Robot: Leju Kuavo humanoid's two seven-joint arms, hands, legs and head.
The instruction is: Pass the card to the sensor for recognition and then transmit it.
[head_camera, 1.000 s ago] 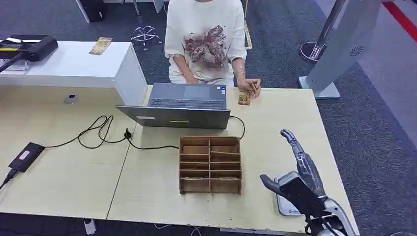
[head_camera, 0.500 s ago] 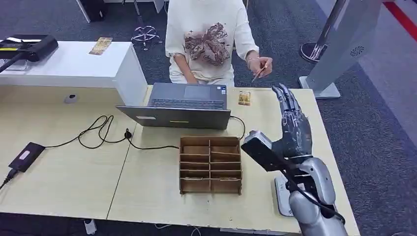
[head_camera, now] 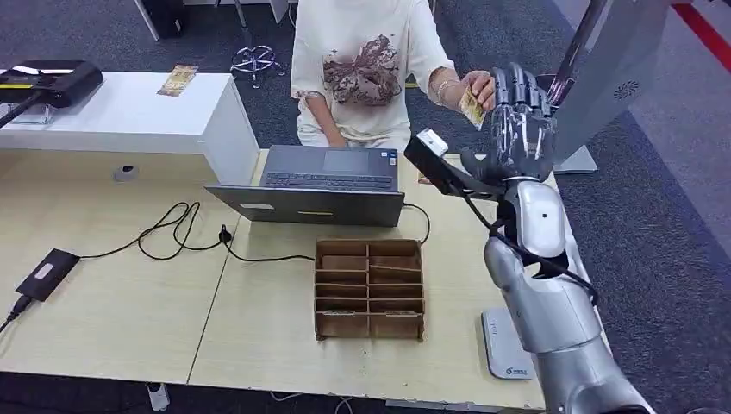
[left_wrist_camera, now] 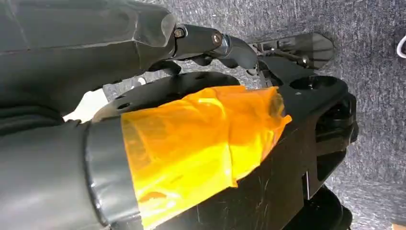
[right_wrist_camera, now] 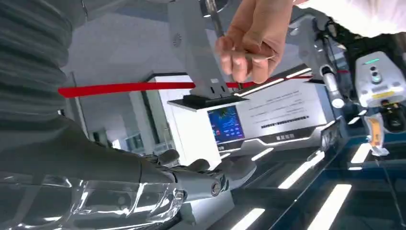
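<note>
A person's hand (right_wrist_camera: 253, 40) pinches a card (right_wrist_camera: 262, 56) beside the right hand's (right_wrist_camera: 201, 179) spread fingers (right_wrist_camera: 234, 170).

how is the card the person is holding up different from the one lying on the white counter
The card in the person's hand is held up in the air, tilted, beside the robot's right hand. The card on the white counter lies flat, with nobody touching it. Both look yellowish and printed.

Dark grey carpet (head_camera: 672, 216) covers the floor, with a red stripe (head_camera: 702, 30) running across the far right corner. A light wood table (head_camera: 112, 302) sits up front, a higher white desk (head_camera: 129, 116) butts against its far left side, and a grey kiosk stand (head_camera: 603, 78) rises on the right.
</note>
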